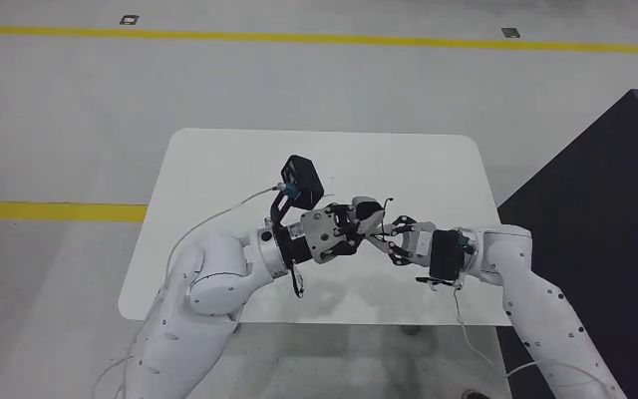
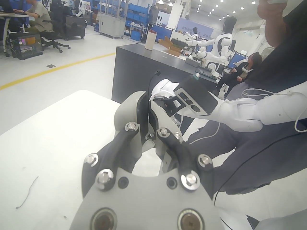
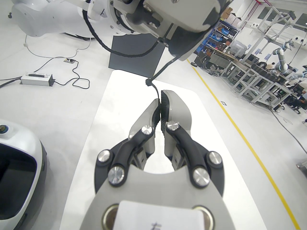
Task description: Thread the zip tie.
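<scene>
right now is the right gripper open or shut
Shut on the zip tie: the right gripper has its fingertips together, the black strap pinched between them.

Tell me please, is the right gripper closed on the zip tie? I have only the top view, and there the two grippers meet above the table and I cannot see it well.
Observer: Yes. The right wrist view shows the right gripper shut on the zip tie, with the strap pinched between its fingertips.
Operator: And the other arm?
Observer: In the left wrist view, the left gripper is shut too, and a free end of the tie sticks up from between its fingers.
Operator: Anything loose below?
Observer: A thin stray strand lies on the white table.
</scene>
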You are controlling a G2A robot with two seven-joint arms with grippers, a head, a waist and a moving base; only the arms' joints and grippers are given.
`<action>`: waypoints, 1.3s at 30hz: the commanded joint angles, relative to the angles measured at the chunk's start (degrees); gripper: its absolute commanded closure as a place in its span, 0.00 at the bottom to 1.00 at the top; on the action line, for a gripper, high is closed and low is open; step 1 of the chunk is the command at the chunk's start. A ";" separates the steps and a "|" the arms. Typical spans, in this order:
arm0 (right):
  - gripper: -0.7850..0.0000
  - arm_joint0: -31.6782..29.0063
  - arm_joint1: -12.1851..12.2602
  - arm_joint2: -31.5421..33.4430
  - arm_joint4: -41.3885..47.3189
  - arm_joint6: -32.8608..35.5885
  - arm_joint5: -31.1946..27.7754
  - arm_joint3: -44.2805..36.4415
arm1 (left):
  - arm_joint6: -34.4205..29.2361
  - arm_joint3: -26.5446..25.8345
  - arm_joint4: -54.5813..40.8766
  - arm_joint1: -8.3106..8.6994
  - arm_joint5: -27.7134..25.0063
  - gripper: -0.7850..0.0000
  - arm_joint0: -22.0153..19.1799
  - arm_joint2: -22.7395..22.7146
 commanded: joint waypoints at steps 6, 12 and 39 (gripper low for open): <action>1.00 0.74 0.85 -2.11 2.31 0.24 0.02 0.60 | 0.98 -0.26 2.09 0.26 -0.52 1.00 0.03 0.23; 1.00 1.64 1.92 -4.28 5.61 -0.14 0.02 1.13 | 1.44 -0.26 3.70 0.49 -1.13 1.00 0.03 0.61; 1.00 6.11 7.45 -12.55 18.72 3.23 0.02 3.75 | 1.05 -0.38 2.95 1.29 0.30 1.00 -0.17 1.36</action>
